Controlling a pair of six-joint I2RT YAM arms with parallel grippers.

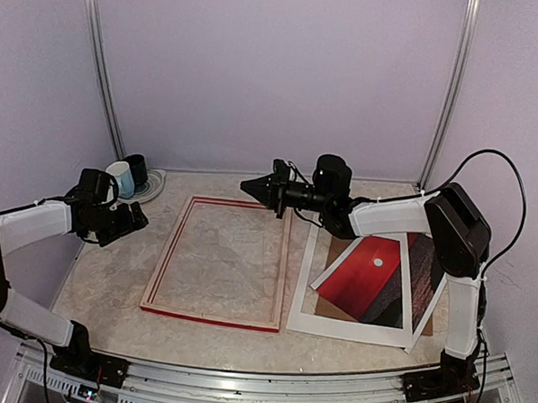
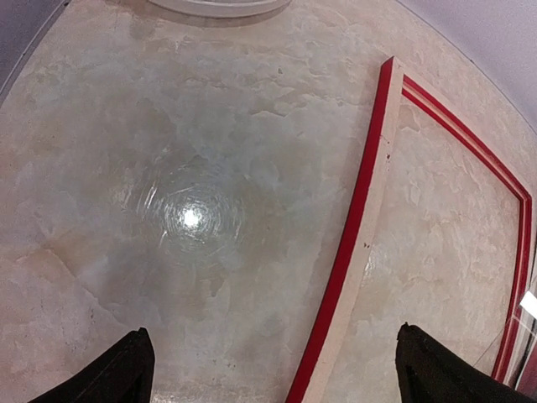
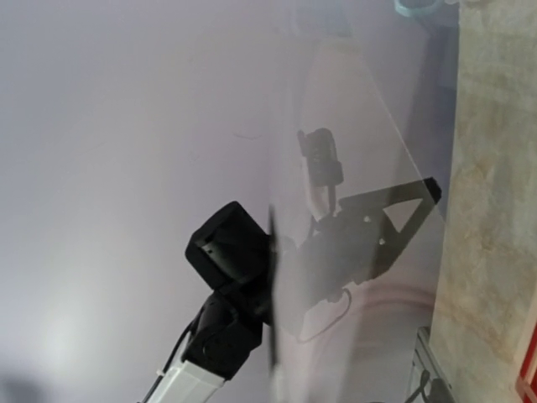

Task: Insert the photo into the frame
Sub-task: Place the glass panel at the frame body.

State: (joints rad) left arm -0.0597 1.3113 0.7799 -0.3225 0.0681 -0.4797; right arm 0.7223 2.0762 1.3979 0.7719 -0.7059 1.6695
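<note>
Edge-on to the right wrist camera stands a clear, glassy rectangular pane (image 3: 361,277). The right end effector (image 1: 248,185) is clenched tight on its upper edge, holding it tipped up over the large rectangular frame with red face and pale wood sides (image 1: 163,264). From above, the pane's low edge looks to sit down inside the frame's opening, though it is too transparent to be sure.

Over on the other side, the left end effector (image 1: 137,220) hangs released. Its black fingertips (image 2: 126,374) are spread wide above the marbled desk (image 1: 111,283), just beside the frame's left rail and touching nothing.

And the prize? The rectangular red-sunset photo with its small white sun (image 1: 366,277) lies right of the frame, askew on a white mat border (image 1: 334,329) and a brown backing board (image 1: 324,305). It is not yet in the frame.

My read: the step in hand is managing that pane so the opening is ready for the photo. Doing it well means a slow, even tilt, pivoting on the low edge. The pane should stay square to the pale inner edge so no corner catches. A pinch on one edge gives little hold against swinging, so no quick wrist turns. The open left end effector could steady the nearby rail if the frame starts to slide.
</note>
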